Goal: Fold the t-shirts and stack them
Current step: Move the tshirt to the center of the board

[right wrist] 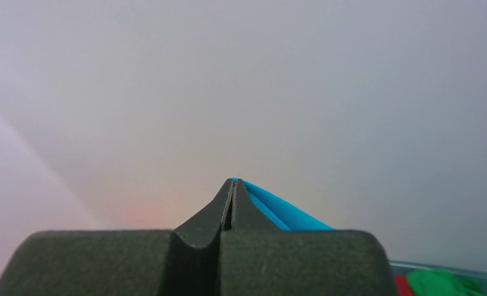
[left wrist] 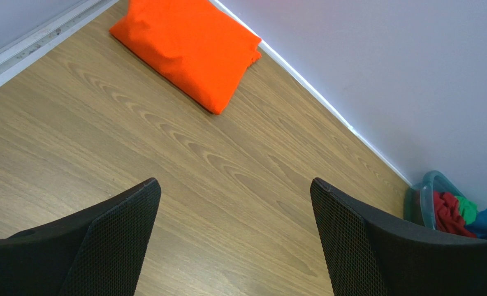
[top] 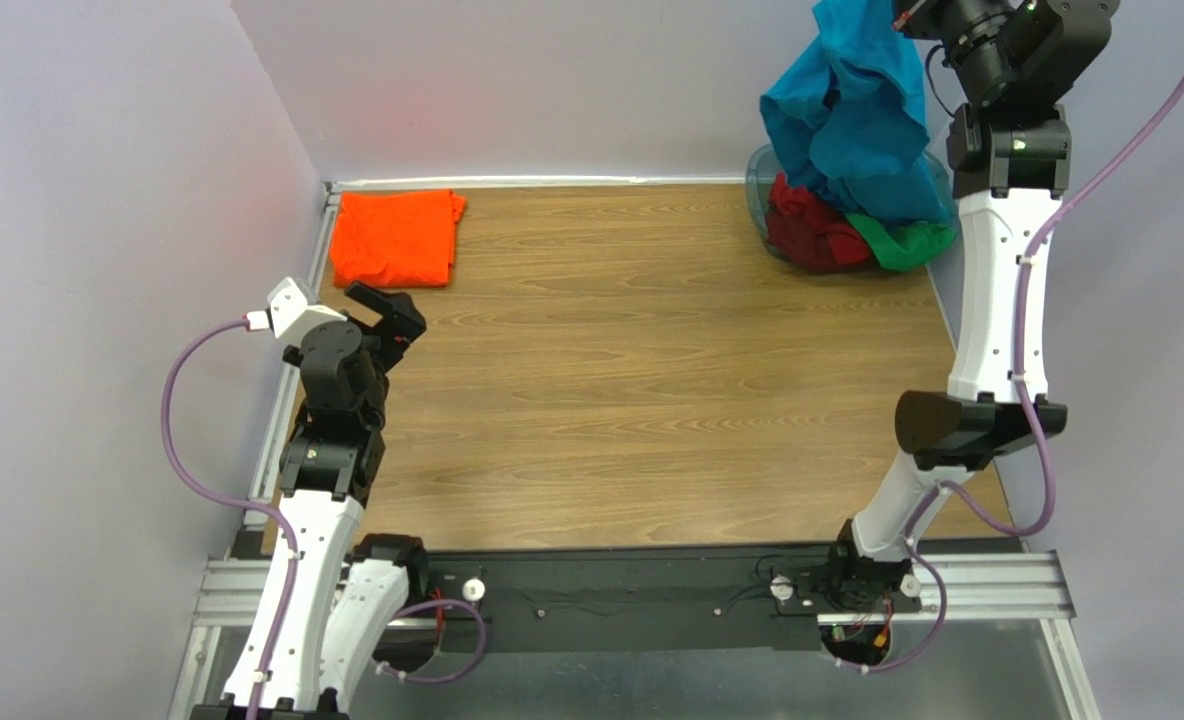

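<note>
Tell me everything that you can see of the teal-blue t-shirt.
The teal-blue soft cloth t-shirt hangs crumpled and unfolded, lifted at the far right corner. The shut jaws of the right arm pinch its top. Its lower folds reach the dark red shirt and green shirt in the grey-blue plastic tub.
</note>
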Robot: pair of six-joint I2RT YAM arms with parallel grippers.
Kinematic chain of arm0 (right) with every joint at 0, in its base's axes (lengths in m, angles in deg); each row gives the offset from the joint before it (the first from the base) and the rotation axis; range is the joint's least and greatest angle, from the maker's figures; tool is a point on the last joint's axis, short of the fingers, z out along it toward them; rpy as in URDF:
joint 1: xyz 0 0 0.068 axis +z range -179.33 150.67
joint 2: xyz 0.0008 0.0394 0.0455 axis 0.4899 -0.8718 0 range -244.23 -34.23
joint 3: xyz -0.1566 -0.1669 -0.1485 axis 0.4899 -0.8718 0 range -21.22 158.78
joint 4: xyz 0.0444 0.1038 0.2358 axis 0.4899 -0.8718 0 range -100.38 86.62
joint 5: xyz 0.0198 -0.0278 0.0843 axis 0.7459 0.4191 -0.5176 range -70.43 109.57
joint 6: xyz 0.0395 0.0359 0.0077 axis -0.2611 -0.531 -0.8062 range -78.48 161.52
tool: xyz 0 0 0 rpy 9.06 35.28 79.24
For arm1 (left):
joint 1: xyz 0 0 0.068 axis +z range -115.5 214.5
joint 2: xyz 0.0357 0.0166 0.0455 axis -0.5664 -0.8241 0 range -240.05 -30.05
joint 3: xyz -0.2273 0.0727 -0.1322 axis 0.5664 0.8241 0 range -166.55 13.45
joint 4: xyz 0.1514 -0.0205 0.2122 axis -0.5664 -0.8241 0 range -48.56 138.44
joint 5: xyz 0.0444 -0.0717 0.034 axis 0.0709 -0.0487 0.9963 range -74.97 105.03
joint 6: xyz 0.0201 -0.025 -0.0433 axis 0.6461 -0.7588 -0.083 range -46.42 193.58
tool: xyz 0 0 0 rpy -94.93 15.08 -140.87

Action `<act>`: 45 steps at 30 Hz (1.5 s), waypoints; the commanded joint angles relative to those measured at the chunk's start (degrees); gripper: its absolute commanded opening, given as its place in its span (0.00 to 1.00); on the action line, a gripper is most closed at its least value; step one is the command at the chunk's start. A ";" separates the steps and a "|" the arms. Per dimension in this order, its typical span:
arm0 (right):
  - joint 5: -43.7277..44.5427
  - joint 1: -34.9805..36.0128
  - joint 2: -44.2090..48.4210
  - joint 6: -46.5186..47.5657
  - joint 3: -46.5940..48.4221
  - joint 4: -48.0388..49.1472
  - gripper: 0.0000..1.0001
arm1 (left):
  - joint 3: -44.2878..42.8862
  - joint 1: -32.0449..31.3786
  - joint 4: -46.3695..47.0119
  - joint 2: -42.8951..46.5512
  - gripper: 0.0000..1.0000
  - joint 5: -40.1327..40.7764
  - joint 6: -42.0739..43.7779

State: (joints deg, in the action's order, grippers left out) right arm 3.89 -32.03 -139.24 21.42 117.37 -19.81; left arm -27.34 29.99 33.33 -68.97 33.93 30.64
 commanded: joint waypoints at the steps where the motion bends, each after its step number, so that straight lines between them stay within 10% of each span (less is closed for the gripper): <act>1: -8.39 4.18 4.63 -3.98 -0.93 3.24 0.01 | -0.78 0.21 -0.09 1.12 0.99 1.15 -0.13; 17: -11.83 23.62 6.48 -4.51 -6.65 5.88 0.01 | -0.25 0.21 -2.99 4.64 0.99 -1.93 -0.83; 32: 15.41 23.62 27.93 -4.16 -78.76 9.40 0.02 | 5.46 0.12 -0.01 3.15 0.99 -7.64 -1.01; 35: 24.46 23.00 28.81 -4.16 -86.01 9.31 0.31 | 6.96 0.12 1.23 0.52 0.99 -8.61 -1.01; 38: 28.77 22.65 30.04 -3.72 -90.76 8.08 1.00 | 7.75 0.21 2.10 -2.12 0.99 -9.40 -1.45; 45: 24.23 22.74 32.24 0.93 -85.69 6.58 1.00 | 10.47 0.21 6.32 -6.96 0.99 -12.22 -1.80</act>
State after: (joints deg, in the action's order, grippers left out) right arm 28.79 -9.19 -109.43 19.32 27.19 -14.21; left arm -17.81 29.99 36.39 -74.70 24.46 29.14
